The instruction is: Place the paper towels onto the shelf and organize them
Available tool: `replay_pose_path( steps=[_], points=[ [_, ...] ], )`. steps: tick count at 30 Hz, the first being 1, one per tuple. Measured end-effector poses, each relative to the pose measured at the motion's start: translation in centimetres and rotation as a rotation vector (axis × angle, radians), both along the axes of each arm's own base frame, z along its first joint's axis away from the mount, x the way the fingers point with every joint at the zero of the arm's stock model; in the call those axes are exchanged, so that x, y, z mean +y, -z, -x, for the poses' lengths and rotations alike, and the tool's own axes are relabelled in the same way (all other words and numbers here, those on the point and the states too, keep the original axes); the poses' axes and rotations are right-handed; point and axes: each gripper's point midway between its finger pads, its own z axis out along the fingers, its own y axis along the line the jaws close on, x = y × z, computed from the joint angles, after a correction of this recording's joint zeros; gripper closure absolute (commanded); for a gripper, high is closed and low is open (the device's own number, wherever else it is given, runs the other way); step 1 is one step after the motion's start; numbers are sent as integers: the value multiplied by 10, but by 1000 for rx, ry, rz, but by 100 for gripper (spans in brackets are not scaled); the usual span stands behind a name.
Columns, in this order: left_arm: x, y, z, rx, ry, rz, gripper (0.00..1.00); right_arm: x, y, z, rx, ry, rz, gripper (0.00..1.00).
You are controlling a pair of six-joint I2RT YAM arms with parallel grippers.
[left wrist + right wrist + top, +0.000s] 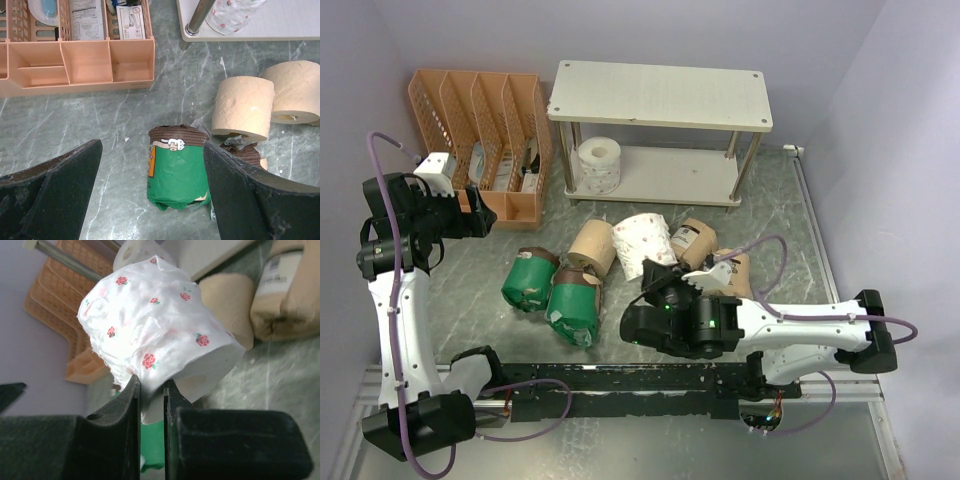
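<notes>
Right hand [150,390] pinching white roll [160,330], edge hidden

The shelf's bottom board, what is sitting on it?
One white flower-print paper towel roll stands upright near the left end of the shelf's lower board. The top board covers the back strip, so anything there cannot be seen.

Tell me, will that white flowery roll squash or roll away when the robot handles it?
Probably soft: the flowered roll looks crumpled where the right gripper pinches its wall. Likely light, being just wound paper. Being round, it could roll if set down on its side.
</notes>
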Motion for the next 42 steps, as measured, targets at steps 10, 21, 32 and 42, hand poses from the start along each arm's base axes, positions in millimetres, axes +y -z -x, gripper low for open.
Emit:
replay_pose_path(
  steps=[10, 21, 32, 42],
  points=[
    [1, 0, 0, -2, -5, -4, 6, 15, -24, -53, -149, -2, 773, 100],
    [1, -3, 2, -13, -9, -10, 6, 8, -5, -84, -224, -527, 1539, 100],
    [1, -4, 2, -13, -9, -9, 6, 1, -34, -169, -367, -808, 1774, 100],
    [0, -3, 4, -15, -9, -10, 7, 1, -4, -238, -374, -1092, 1903, 100]
  ],
)
